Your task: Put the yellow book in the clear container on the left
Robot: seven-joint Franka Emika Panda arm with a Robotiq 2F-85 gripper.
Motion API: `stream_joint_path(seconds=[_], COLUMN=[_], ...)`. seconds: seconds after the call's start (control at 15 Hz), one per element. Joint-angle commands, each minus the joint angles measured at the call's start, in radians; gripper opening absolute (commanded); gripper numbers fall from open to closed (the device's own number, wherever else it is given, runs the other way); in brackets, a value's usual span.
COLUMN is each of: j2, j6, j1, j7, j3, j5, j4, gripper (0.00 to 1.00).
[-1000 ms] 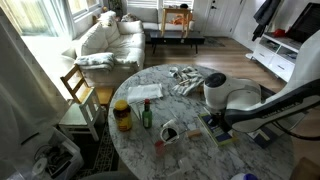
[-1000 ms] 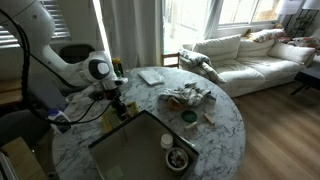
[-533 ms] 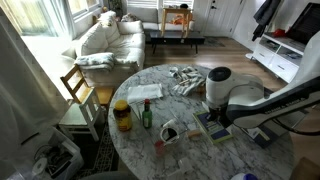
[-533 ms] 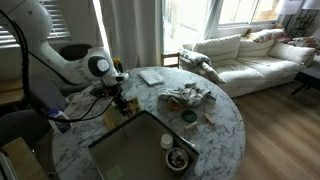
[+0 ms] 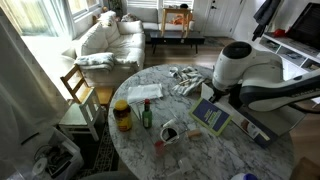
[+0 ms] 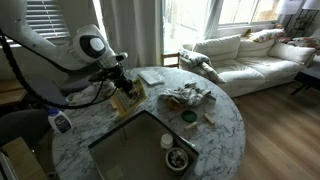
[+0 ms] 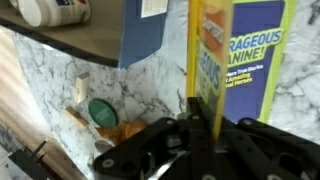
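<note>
My gripper is shut on the yellow book and holds it lifted above the marble table, tilted. In the wrist view the book stands on edge between the fingers, with a yellow spine and a blue panel with yellow lettering. In an exterior view the gripper holds the book near the grey box's far corner. The clear container lies flat and whitish near the table's far edge, well apart from the gripper; it also shows in an exterior view.
A yellow-lidded amber jar, a green bottle and a small bowl stand on the round marble table. A crumpled cloth lies between book and container. A big grey box fills the near side.
The arm has risen and lifted the yellow book off the table beside the grey box. The book now hangs in the air, tilted.
</note>
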Motion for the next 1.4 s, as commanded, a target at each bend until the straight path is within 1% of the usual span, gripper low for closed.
stream_joint_path(seconds=[0.0, 0.07, 0.2, 0.33, 0.53, 0.73, 0.93, 1.07, 1.13, 1.27, 1.33], j2=[-0.102, -0.119, -0.149, -0.171, -0.195, -0.210, -0.223, -0.236, -0.243, -0.253, -0.226], j6=[-0.006, 0.000, 0.045, 0.095, 0.167, 0.225, 0.272, 0.285, 0.283, 0.262, 0.274], j1=[-0.045, -0.054, -0.070, -0.079, -0.075, -0.062, -0.042, -0.021, 0.028, 0.087, 0.012], j7=[-0.065, -0.091, -0.182, -0.296, -0.465, -0.669, -0.891, -1.040, -1.117, -1.263, -1.132], j3=[0.037, 0.047, 0.071, 0.096, 0.132, 0.166, 0.196, 0.213, 0.185, 0.171, 0.219], j5=[-0.088, -0.101, -0.099, -0.059, 0.018, 0.142, 0.289, 0.390, 0.446, 0.554, 0.465], j4=[-0.032, -0.031, -0.035, -0.036, -0.033, -0.025, -0.015, -0.012, -0.010, 0.009, 0.011], gripper=[0.00, 0.00, 0.00, 0.00, 0.00, 0.00, 0.00, 0.00, 0.00, 0.00, 0.01])
